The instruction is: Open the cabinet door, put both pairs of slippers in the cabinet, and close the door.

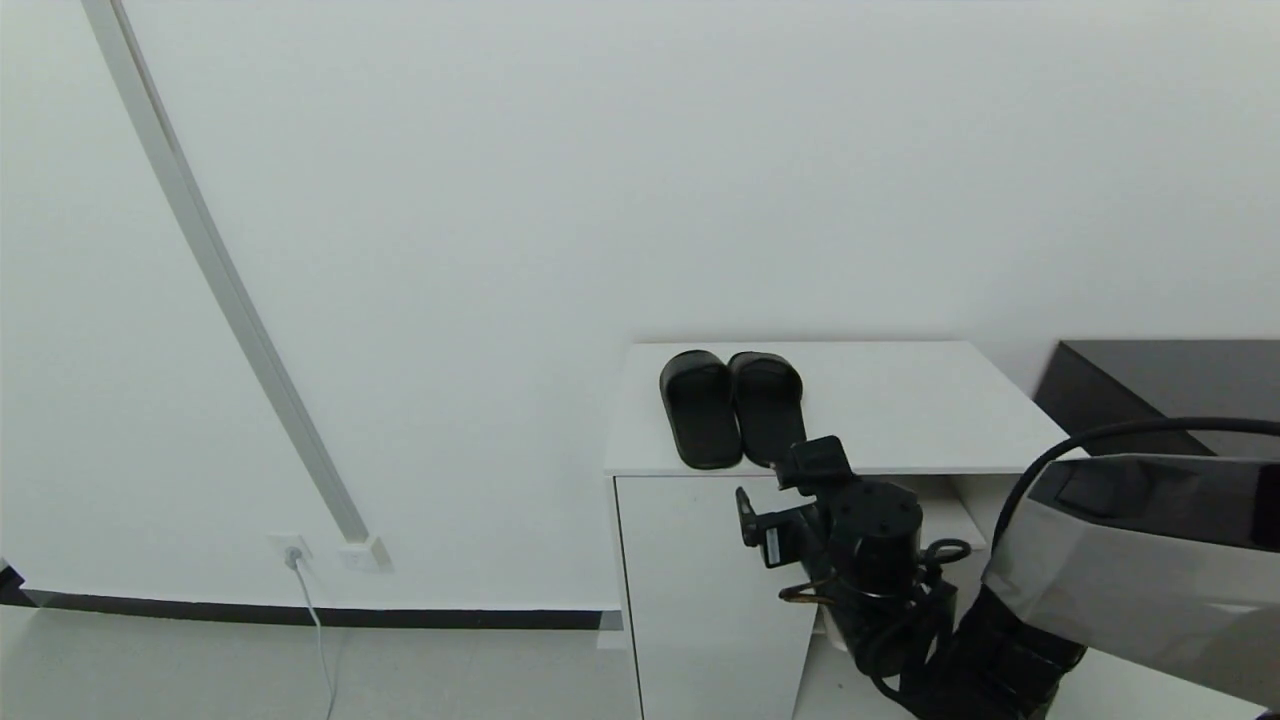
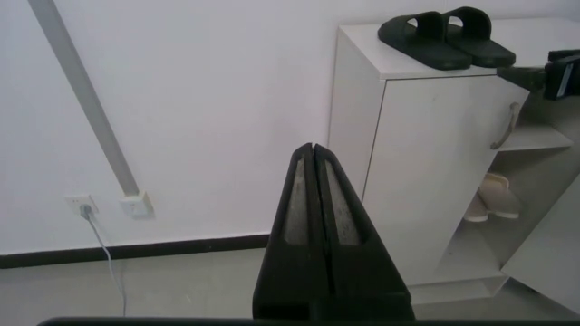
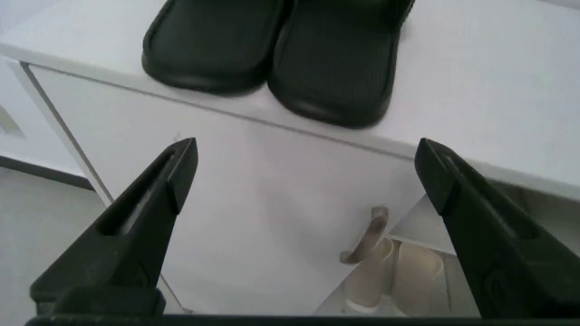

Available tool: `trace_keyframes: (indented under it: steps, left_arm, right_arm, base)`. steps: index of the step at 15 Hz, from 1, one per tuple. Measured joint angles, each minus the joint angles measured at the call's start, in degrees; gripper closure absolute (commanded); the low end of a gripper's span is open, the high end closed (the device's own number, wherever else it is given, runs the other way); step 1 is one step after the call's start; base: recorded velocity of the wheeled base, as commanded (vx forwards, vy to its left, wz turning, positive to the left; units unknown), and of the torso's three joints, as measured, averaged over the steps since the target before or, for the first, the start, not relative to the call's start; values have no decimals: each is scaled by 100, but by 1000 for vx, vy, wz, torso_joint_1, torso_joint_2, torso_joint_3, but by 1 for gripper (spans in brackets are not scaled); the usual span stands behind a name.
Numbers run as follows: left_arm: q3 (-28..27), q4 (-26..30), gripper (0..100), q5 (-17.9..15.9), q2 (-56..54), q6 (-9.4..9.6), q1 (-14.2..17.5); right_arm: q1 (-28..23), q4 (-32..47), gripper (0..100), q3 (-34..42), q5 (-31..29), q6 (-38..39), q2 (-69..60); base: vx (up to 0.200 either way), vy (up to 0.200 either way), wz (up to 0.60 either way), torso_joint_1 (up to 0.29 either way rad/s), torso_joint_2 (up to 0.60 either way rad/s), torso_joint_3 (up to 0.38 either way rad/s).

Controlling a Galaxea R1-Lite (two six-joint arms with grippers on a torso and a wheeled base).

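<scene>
A white cabinet stands against a plain white wall. On its flat top, near the front edge, a pair of black slippers lies side by side, touching each other. The left door has a curved metal handle at its edge. Beside that door the cabinet is open, and you can see shelves. A pair of light slippers sits on a low shelf inside. The right gripper hangs in front of the cabinet, just below the black slippers, and its jaws are spread wide apart with nothing between them. The left gripper is well off to the side of the cabinet, and its jaws are pressed together with nothing in them. A long white strip runs slanting down the wall to a socket, and a thin cable drops from it to the pale grey floor. A black band runs along the bottom of the wall. A dark surface sits just past the cabinet's right side.
</scene>
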Motion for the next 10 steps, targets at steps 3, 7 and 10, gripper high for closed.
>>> trace_keyframes:
  steps: [3,7,10]
  left_arm:
    - [0,0,100,0,0,0,-2]
    - [0,0,100,-7,0,0,-5]
    - [0,0,100,-7,0,0,-2]
  right_arm:
    - [21,1554,0,-750,2,319,-430]
    - [54,4122,0,-1560,7,1486,-1086]
    - [101,4269,0,-1838,-12,1674,-1290]
  base:
    - [0,0,0,0,0,0]
    - [0,0,0,0,0,0]
    - [0,0,0,0,0,0]
